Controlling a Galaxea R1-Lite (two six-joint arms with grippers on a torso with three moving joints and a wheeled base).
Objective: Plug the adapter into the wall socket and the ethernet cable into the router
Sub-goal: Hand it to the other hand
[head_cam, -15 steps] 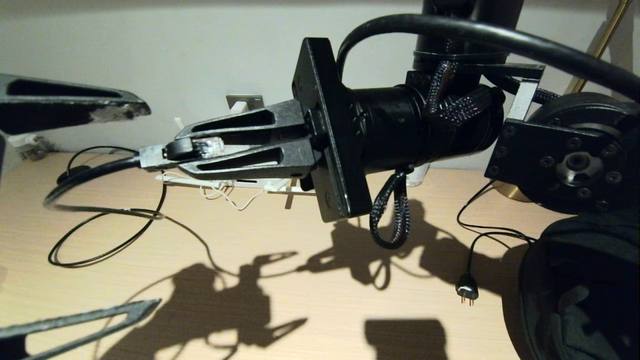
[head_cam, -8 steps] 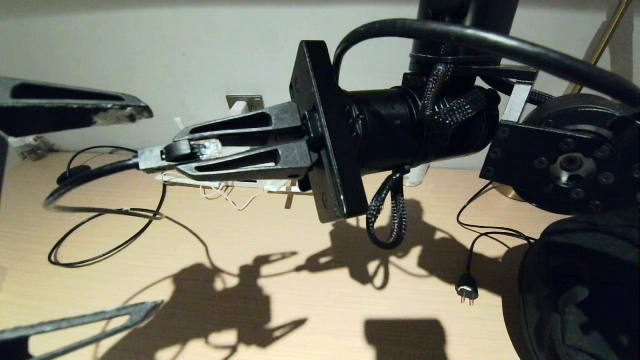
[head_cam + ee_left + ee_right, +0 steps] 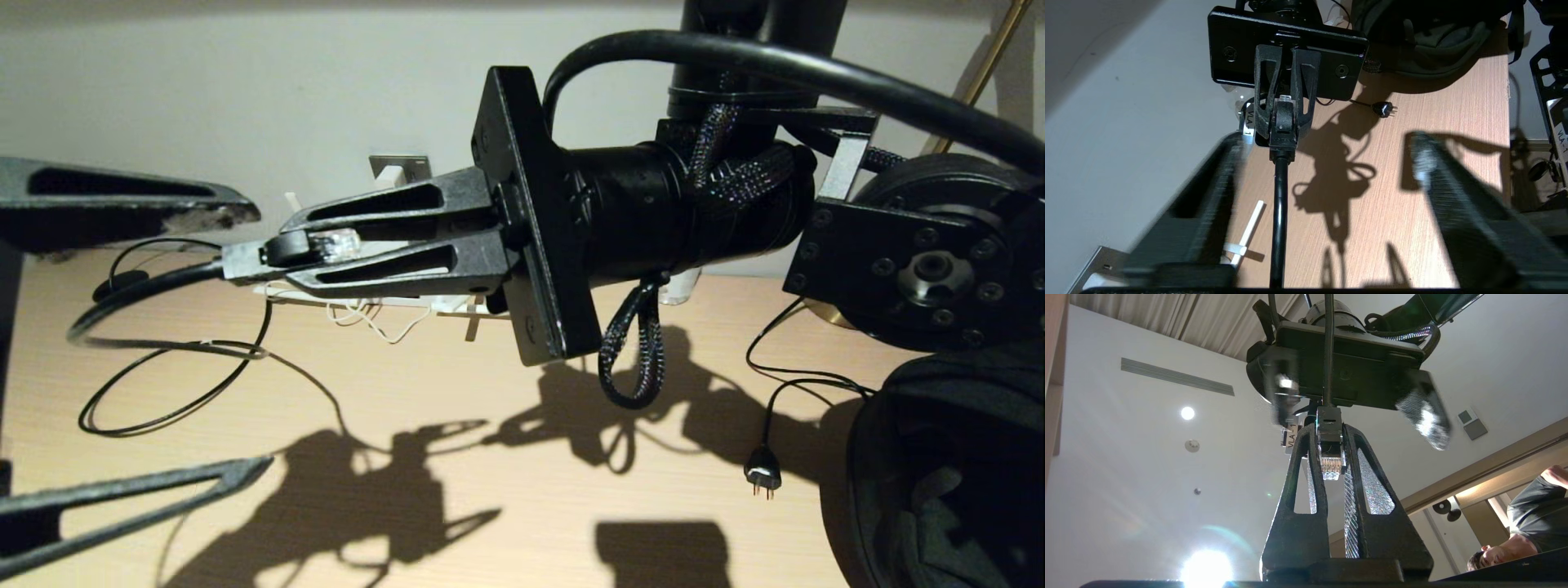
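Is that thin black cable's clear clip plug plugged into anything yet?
No. The clear clip plug is out, clamped between the right gripper's fingers above the desk.

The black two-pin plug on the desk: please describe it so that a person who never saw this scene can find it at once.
Start at the wooden desk and go to its right side, beside the dark bag. There the black two-pin plug lies flat at the end of a thin black cord. Unlike the ethernet cable, whose clear plug is clamped in the right gripper, nothing holds it.

I'm looking at an office-like room: wood-grain tabletop [image 3: 506,457] against a plain wall, ceiling vent [image 3: 1176,377], curtains [image 3: 1167,318].
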